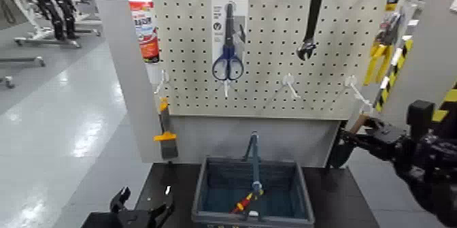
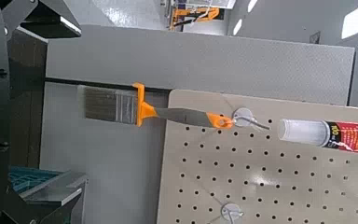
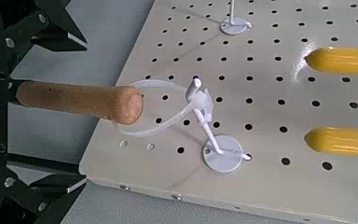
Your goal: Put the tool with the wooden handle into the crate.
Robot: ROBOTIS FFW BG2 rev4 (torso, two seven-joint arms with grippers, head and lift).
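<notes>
Wooden trowel handle (image 3: 75,100) sits within your closing right end effector (image 3: 14,98), blade hidden; cord loop (image 3: 163,107) still on peg (image 3: 205,126). Left end effector (image 1: 139,214) released, low beside crate (image 1: 204,200).

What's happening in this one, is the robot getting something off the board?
Yes. The right tool appears to be closing on the wooden handle of the trowel at the right edge of the pegboard. The trowel's cord loop is still around its white hook, so it is not free yet. The crate waits below on the table, and the trowel is not in it. The left tool sits low beside the crate, idle.
</notes>
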